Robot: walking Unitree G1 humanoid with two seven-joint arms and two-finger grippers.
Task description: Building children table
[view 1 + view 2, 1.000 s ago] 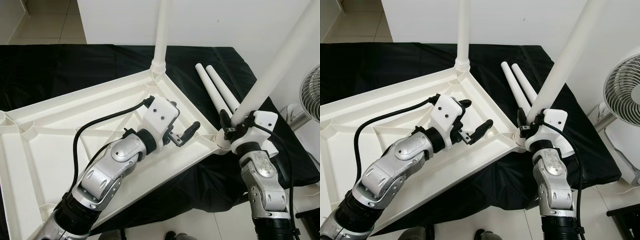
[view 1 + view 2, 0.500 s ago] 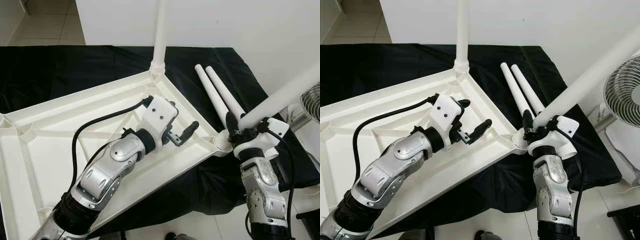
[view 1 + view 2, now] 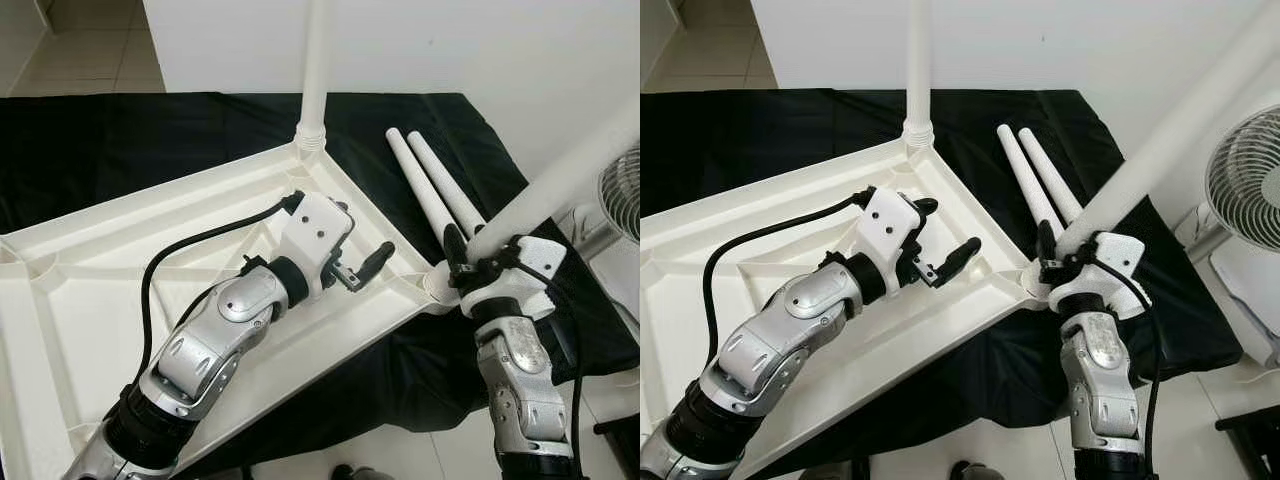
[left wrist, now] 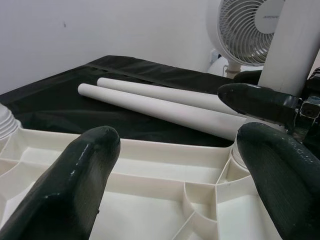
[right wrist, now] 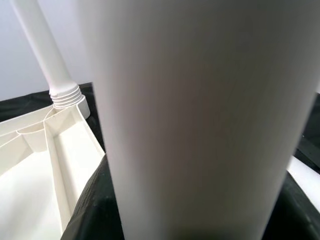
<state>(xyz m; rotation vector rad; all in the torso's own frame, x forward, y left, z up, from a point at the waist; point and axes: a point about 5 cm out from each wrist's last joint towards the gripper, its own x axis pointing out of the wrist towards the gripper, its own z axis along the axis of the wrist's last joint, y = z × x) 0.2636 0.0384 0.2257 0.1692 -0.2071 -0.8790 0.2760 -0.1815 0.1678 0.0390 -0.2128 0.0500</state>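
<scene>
Seating the second leg is the step in hand. Left eye view: right claw [image 3: 470, 258] is clamped on a tilted table leg [image 3: 560, 180], its foot at the corner socket [image 3: 437, 284] at abt 4 o'clock of the upturned tabletop [image 3: 90, 290]. One upright leg [image 3: 316, 60] already stands in the 12 o'clock corner; two spare legs [image 3: 430, 190] lie on the black-draped worktop [image 3: 120, 140].

Left wrist view: left claw [image 4: 175, 165] hovers wide open over the tabletop ribs, holding nothing, w/ the socket just beyond.

Right wrist view: leg fills the near field.

Advice: bring leg vertical, centre on socket, then twist; left claw should press the tabletop down.
</scene>
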